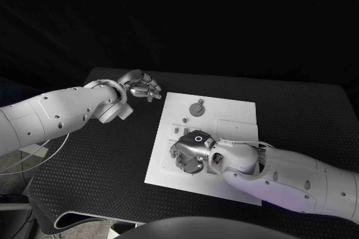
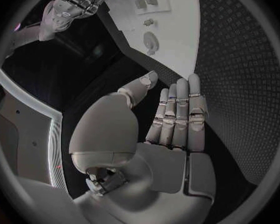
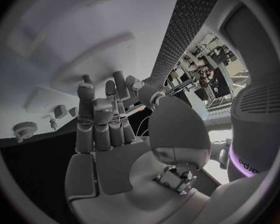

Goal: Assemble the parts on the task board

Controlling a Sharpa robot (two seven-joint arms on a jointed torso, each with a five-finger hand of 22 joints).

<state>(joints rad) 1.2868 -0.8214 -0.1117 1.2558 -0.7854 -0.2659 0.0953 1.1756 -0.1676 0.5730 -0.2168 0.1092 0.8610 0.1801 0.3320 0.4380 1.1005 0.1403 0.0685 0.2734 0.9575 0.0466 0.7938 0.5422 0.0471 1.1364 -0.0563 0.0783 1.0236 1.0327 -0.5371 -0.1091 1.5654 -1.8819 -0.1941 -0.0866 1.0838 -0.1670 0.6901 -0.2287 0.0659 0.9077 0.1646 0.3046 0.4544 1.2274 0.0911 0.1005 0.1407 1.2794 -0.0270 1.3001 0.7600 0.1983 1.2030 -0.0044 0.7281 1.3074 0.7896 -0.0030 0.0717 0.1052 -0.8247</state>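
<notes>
The white task board [image 1: 224, 112] lies in the middle of the black table. A grey gear [image 1: 196, 109] sits on its far part, and small grey parts [image 1: 184, 120] stand just nearer; the left wrist view also shows the gear [image 2: 151, 40]. My right hand [image 1: 193, 151] is low over the board's near-left area, fingers pointing down at it. In the right wrist view that hand [image 3: 109, 129] has its fingers partly curled with nothing between them. My left hand [image 1: 142, 87] hovers off the board's far-left corner. Its fingers [image 2: 177, 114] are straight and hold nothing.
Black textured table [image 1: 112, 156] surrounds the board on all sides. A raised square panel [image 1: 238, 127] sits on the board's right half. A thin cable [image 1: 45, 151] loops beside my left arm near the table's left edge.
</notes>
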